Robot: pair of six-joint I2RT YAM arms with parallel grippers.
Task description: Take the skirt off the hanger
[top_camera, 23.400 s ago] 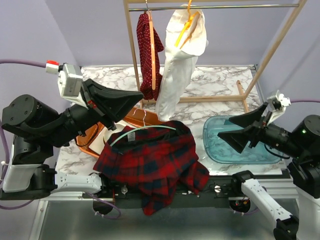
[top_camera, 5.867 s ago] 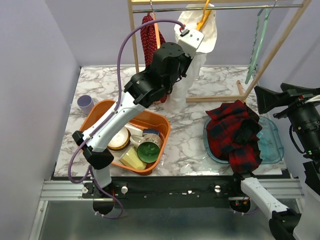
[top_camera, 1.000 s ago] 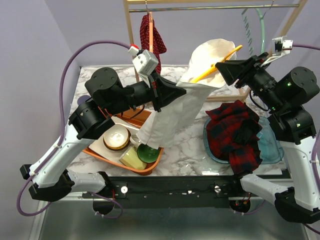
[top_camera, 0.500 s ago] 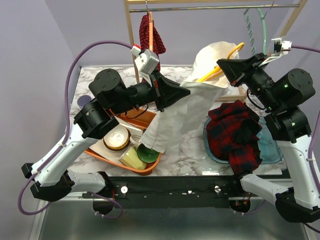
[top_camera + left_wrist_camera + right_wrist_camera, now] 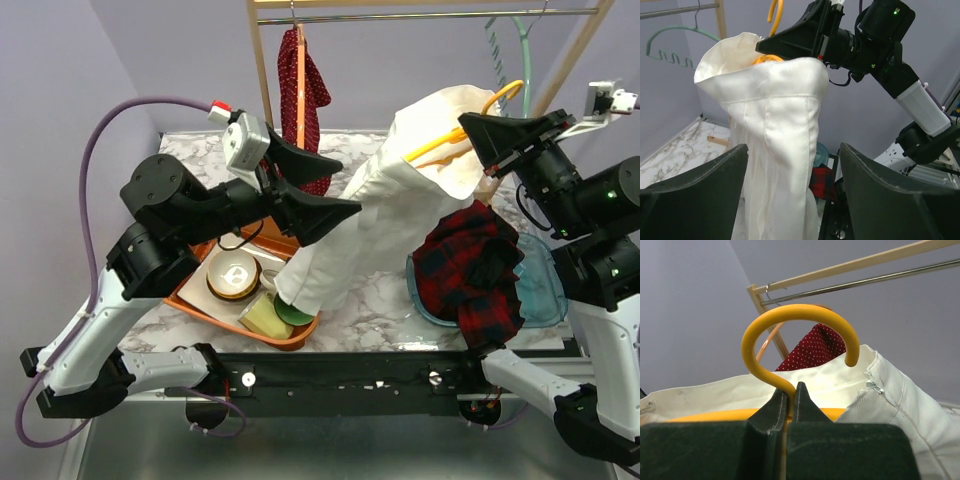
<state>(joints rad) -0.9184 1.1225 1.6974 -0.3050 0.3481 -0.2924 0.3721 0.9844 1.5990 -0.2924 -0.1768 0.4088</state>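
plaid cloth (image 5: 470, 270) in blue tub (image 5: 541, 296); orange bin (image 5: 195, 300) left.

The skirt (image 5: 380, 220) is seen in plain cream-white, and the hanger (image 5: 790, 335) in bright yellow. A hanging garment (image 5: 312, 90) is shown dark red, dotted with white. A bundle (image 5: 475, 270) is checked in red and dark navy. The table (image 5: 380, 305) is marbled white with grey veins; the tray (image 5: 306, 330) is coloured orange.
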